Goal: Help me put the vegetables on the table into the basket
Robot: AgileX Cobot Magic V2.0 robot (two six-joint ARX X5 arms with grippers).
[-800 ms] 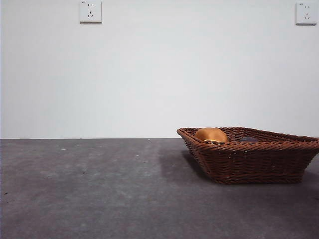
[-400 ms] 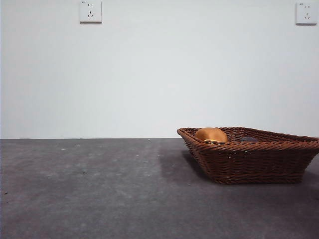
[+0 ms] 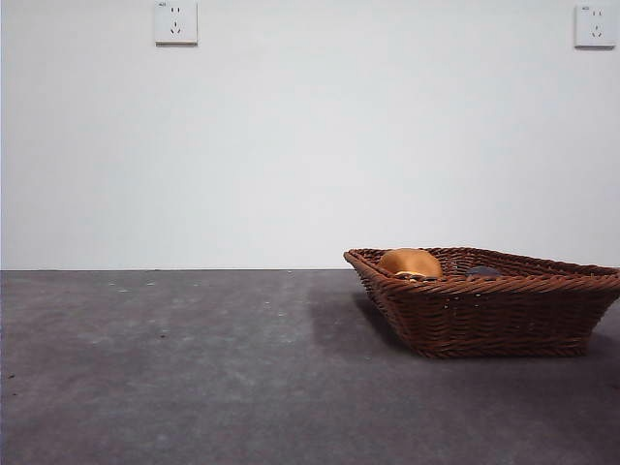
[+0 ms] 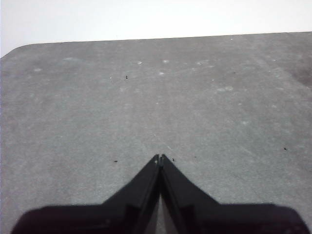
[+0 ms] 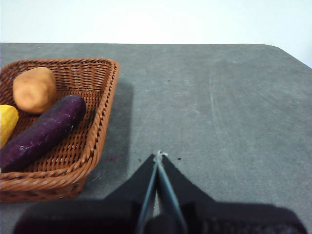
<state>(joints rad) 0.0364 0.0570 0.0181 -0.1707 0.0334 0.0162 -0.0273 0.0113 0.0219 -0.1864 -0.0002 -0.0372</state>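
Table [image 3: 194, 368]: dark grey, matte, faint pale speckles + a few tiny black flecks. Basket [image 3: 494, 310]: reddish-brown wicker, tight woven pattern, lighter orange-brown on inner walls in right wrist view. Potato [image 5: 34, 89]: orange-tan, plain. Eggplant [image 5: 43, 131]: deep purple w/ pale dusty mottling. Corn [image 5: 7, 124]: bright yellow, glossy. Wall [image 3: 310, 145]: plain white; 2 white sockets [image 3: 175, 22]. Left gripper [image 4: 160, 158] & right gripper [image 5: 158, 156]: black.
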